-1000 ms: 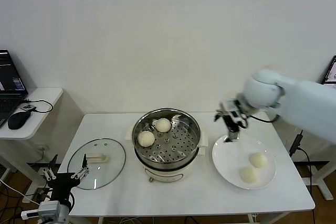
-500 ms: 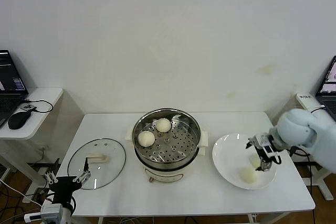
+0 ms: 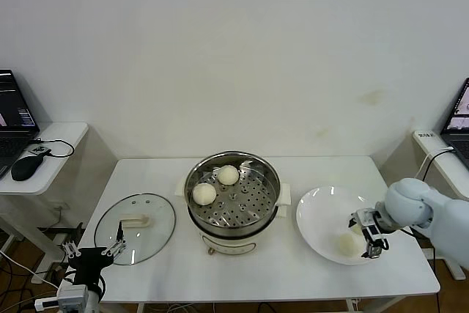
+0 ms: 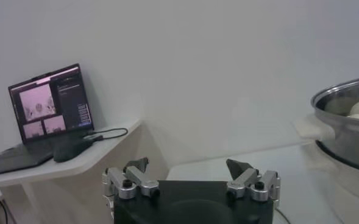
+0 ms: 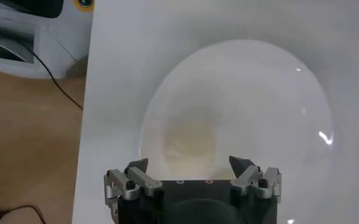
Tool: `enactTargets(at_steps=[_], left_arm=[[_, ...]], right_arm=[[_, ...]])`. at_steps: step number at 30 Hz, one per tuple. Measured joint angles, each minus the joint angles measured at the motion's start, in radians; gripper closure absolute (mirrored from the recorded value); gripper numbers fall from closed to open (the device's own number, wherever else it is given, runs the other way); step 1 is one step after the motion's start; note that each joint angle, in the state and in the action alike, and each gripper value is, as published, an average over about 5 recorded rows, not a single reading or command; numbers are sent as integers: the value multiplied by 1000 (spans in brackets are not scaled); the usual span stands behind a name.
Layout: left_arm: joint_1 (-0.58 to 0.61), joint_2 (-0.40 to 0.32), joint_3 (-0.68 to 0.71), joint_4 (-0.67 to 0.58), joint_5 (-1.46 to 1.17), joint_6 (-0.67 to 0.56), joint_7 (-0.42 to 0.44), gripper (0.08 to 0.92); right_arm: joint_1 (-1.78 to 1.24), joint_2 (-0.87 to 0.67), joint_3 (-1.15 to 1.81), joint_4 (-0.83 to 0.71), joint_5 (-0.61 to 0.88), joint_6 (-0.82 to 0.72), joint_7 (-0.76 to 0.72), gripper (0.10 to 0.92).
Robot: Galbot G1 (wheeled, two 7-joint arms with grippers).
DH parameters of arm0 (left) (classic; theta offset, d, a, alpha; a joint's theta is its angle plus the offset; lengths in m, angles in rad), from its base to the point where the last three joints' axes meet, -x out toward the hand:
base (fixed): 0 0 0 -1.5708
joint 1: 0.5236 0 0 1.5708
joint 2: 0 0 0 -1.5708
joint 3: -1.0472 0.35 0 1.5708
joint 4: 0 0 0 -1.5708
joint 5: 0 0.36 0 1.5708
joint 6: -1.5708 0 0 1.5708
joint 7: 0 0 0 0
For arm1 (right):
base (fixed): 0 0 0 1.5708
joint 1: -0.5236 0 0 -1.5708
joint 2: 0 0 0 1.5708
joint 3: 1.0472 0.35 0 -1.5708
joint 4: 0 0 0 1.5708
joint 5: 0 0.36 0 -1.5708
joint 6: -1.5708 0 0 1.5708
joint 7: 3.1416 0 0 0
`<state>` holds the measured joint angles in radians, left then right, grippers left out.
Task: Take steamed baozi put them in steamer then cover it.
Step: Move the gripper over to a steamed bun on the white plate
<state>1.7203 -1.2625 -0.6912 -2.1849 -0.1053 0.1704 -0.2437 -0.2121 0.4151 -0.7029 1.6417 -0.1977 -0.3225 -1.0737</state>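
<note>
— Any writing or brand you can read?

— None I can make out. The table [image 3: 293, 284] carries the steamer [image 3: 233, 203] at its middle, two steamed baozi [image 3: 204, 193] on the perforated tray. The cover [image 3: 135, 227] lies flat near the table's left edge. The white plate [image 3: 319, 214] sits toward the right edge with two buns [image 3: 344, 243] on it.

— And the arms?

— The right gripper [image 3: 368, 234] reaches in over the plate's right side, fingers [image 5: 136, 166] spread wide above a bun, holding nothing. The left gripper [image 3: 93, 249] hangs above the table's front left corner, fingers wide, empty.
</note>
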Motion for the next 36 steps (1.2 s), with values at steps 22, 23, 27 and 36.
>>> enactTargets(at_steps=[22,23,27,36], left_arm=[[-6,-3,1,8,-1,0,-1,177],[-6,-3,0,8,-2,0,-1,177],[-4,-6,0,5,-2,0,-2,177],[-4,-6,-1,1,-2,0,-2,177]], right_arm=[[-78,66,56,-77,-44,-21,11,311],[-79,67,57,-79,-46,-22,10,320],[-80,69,60,-82,-47,-23,7,368],[-61,61,57,-72,-27,-27,-10,475]])
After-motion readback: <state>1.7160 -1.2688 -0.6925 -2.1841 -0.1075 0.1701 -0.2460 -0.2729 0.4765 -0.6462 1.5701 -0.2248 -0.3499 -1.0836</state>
